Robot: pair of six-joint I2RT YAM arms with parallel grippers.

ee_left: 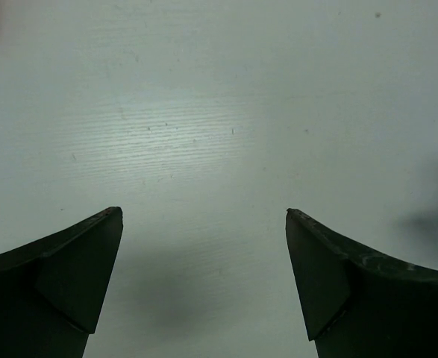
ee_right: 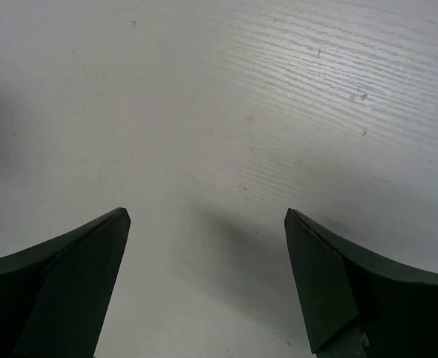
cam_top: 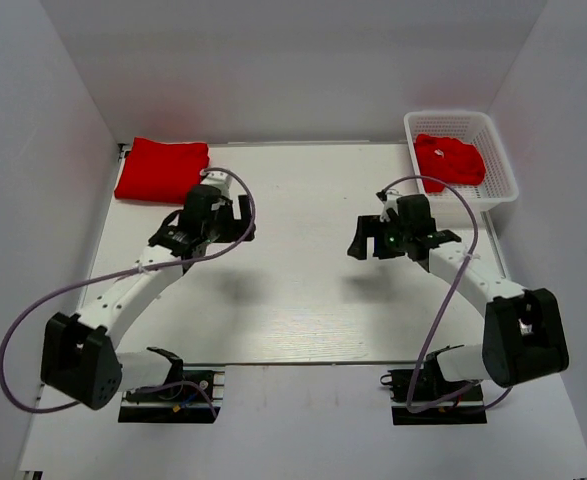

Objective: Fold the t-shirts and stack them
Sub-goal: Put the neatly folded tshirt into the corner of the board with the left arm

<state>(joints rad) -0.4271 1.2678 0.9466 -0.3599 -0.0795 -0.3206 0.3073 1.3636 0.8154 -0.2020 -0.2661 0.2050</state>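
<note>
Left gripper (ee_left: 204, 214) and right gripper (ee_right: 206, 214) gape empty; folded t-shirt (cam_top: 161, 170) far-left; crumpled t-shirt (cam_top: 449, 160), seemingly, in basket (cam_top: 451, 120).

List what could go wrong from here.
The right gripper, open, may snag the white mesh basket while pulling the crumpled t-shirt out, dragging it along. The left gripper hovers near the folded t-shirt at the far left corner; a careless swing might muss it.
</note>
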